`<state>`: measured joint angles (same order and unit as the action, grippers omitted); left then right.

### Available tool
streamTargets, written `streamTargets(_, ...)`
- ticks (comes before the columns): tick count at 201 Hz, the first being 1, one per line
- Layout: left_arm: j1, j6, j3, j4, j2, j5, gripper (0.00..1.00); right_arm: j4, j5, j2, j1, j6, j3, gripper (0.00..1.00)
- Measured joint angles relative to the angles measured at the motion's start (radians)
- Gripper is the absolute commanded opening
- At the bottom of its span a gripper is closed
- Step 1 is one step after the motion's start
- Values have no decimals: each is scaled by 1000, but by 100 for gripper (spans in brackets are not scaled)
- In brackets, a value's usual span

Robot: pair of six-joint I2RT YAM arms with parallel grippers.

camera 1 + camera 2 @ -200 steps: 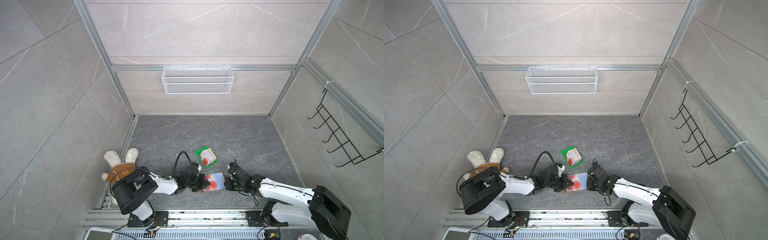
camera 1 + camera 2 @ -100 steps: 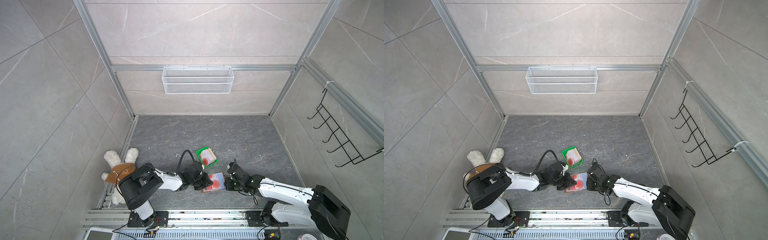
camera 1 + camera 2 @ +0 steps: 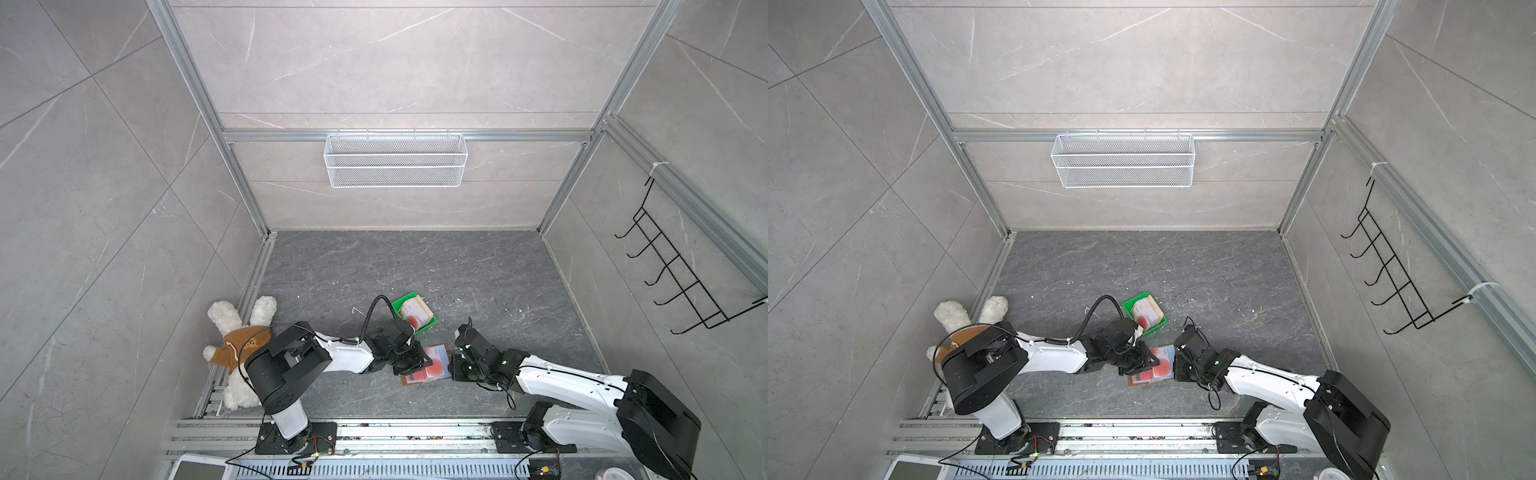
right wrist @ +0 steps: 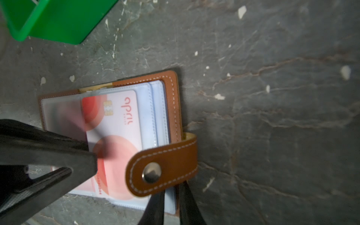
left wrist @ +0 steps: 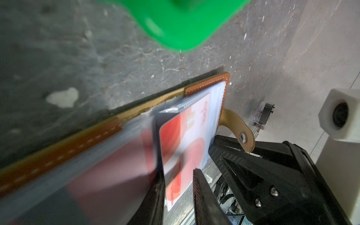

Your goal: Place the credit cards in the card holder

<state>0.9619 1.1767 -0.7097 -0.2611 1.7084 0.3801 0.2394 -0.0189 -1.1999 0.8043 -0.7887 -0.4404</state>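
Card holder (image 3: 428,368) is found lying open on the grey floor (image 3: 415,266), near the front rail and about midway between the two arms, as seen in both top views. Tan leather covers and clear bluish sleeves are shown facing up. One credit card (image 4: 116,124), whitish-pink with red-orange blots, is seen lodged in a sleeve on the right-hand leaf, its near end sticking out past the sleeve's edge.

Left gripper (image 5: 179,185) is brought in from the left over the holder. Its jaws are parted, the card's near end lies between them, and a gap is visible beside the card, so nothing is clamped.

Right gripper (image 4: 169,206) is set at the holder's right edge. Its jaws are drawn close together with sleeve plastic and cover edge between them; a grip on the holder is likely, though the contact is partly hidden by the snap strap (image 4: 165,165), which is folded over above the fingers.

Remaining credit cards (image 3: 413,313) are stacked on edge in a small green tray (image 3: 1131,300), just beyond the holder on the far side.

Plush toy (image 3: 237,332) is noted at the near left wall.
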Motion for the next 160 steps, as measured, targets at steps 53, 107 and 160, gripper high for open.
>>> streamTargets(53, 2, -4, -32, 21, 23, 18, 31, 5, 0, -5, 0, 0, -5, 18)
streamTargets(107, 3, -29, -5, 108, -55, 5, 35, 1, 0, -9, 0, 0, -5, 17)
streamTargets(160, -21, -82, 35, 333, -237, -50, 46, 0, 0, -9, 0, 0, -5, 18)
